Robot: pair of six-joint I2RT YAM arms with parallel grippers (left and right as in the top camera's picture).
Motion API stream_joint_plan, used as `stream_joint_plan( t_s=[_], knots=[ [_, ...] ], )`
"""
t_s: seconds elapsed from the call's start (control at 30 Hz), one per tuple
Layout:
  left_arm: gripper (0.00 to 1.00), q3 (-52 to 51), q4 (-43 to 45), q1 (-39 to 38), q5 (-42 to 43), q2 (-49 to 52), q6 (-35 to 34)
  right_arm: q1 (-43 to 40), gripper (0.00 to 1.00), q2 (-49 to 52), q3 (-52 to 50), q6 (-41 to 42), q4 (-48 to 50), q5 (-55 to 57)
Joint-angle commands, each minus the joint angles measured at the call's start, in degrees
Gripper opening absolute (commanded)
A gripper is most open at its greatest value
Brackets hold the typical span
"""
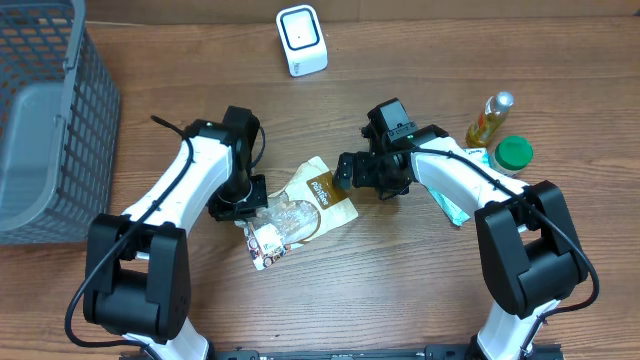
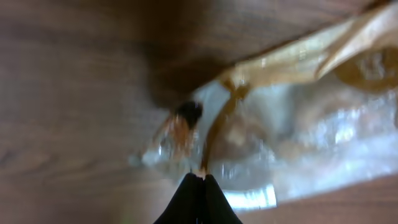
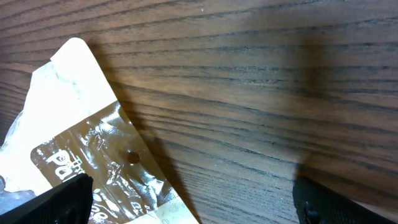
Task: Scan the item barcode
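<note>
The item is a crinkly brown and white snack packet with a clear window, mid-table, its left end lifted by my left gripper. No barcode shows on it. My left gripper is at the packet's left edge. In the left wrist view the packet fills the right half, and the left gripper is shut, with a thin brown fold of the film pinched at its tips. My right gripper hovers open over the packet's upper right corner. In the right wrist view the right gripper straddles that corner of the packet and bare wood.
A white box-shaped scanner stands at the back centre. A grey mesh basket fills the far left. A bottle of yellow liquid, a green-lidded jar and a teal packet lie by the right arm.
</note>
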Motion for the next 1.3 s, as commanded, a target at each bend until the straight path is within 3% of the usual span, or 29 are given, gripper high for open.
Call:
stream_joint_plan(
  t_s=[0.0, 0.6, 1.27],
  knots=[
    [0.05, -2.08, 3.37, 0.31, -1.86, -0.22, -0.17, -0.15, 1.00, -0.22, -0.28, 0.00, 0.35, 0.37],
    [0.04, -8.96, 12.00, 0.31, -2.43, -0.22, -0.15, -0.15, 1.00, -0.20, -0.28, -1.09, 0.33, 0.35],
    [0.05, -9.20, 14.10, -0.13, -2.73, 0.13, -0.61, -0.15, 1.00, -0.22, -0.26, -2.54, 0.79, -2.71]
  ],
)
